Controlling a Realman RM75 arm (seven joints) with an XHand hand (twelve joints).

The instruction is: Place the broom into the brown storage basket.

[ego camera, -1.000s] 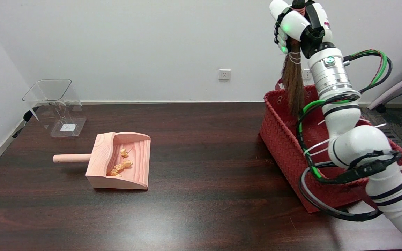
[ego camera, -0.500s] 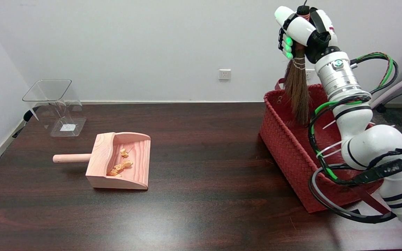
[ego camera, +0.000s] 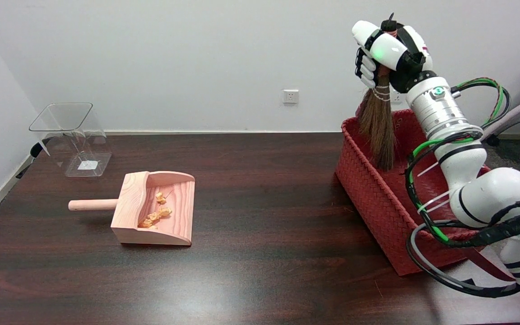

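My right hand [ego camera: 384, 52] is raised at the upper right and grips the handle of a small broom [ego camera: 377, 124]. The broom hangs upright with its brown bristles pointing down. The bristle tips reach down inside the far left part of the red-brown woven storage basket [ego camera: 368, 189], which stands at the table's right end. The handle is mostly hidden inside the hand. My arm crosses over the basket's near right side and hides part of it.
A wooden dustpan [ego camera: 154, 207] with small orange scraps in it lies left of centre, its handle pointing left. A clear plastic bin [ego camera: 72, 137] stands at the far left. A wall socket [ego camera: 290, 96] is behind the dark table [ego camera: 260, 253].
The hand has come down with the broom, and the bristles now hang lower inside the basket. The arm has swung a little to the right.
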